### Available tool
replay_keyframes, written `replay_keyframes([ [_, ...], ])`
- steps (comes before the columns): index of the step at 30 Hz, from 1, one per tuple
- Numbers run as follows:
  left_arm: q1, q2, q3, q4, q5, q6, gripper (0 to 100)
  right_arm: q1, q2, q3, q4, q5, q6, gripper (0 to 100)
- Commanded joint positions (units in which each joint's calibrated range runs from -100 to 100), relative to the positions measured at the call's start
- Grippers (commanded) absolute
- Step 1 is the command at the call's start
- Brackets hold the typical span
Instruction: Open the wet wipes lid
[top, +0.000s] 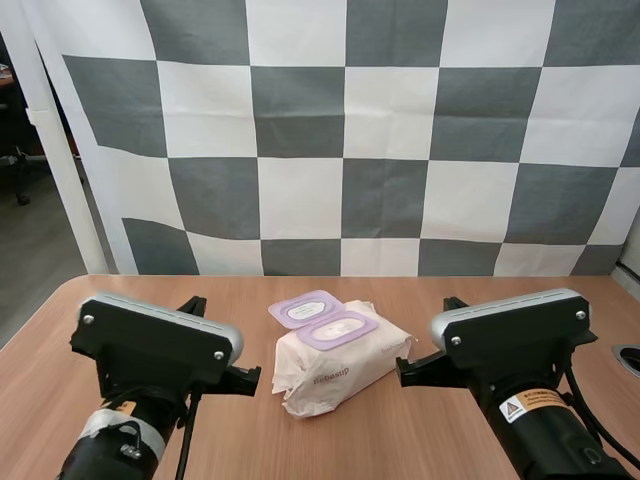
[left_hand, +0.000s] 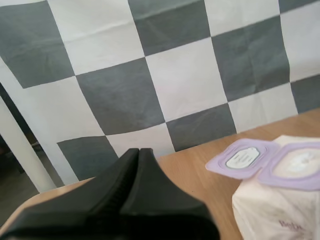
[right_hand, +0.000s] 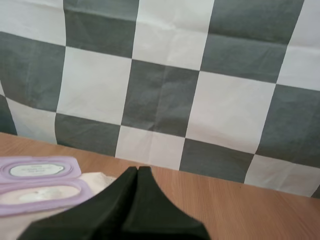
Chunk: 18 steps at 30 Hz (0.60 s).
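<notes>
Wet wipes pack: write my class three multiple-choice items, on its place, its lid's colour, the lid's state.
1. Where on the table does the wet wipes pack lie?
A. Between the left arm and the right arm
B. Left of both arms
C. At the far right edge
2. What colour is its lid?
A. Green
B. Purple
C. Red
3. How does the lid stand?
A. Shut
B. Torn off
C. Flipped open
Answers: 1 A, an arm stands at each side; 2 B, pale purple in each view; 3 C, it lies folded back.

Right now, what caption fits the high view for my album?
A wet wipes pack on the table, its purple lid flipped open.
</notes>
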<state>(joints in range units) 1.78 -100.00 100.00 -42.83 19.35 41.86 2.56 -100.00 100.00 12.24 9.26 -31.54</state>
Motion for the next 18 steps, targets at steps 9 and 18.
replay_keyframes([
  [9,1.45,0.0,0.0,10.4,-3.8,-20.8,0,0.0,0.0,0.0,0.9,4.6,0.0,0],
  [18,2.25,0.0,0.0,33.4,8.5,-48.5,0,0.0,0.0,0.0,0.9,7.3,0.0,0],
])
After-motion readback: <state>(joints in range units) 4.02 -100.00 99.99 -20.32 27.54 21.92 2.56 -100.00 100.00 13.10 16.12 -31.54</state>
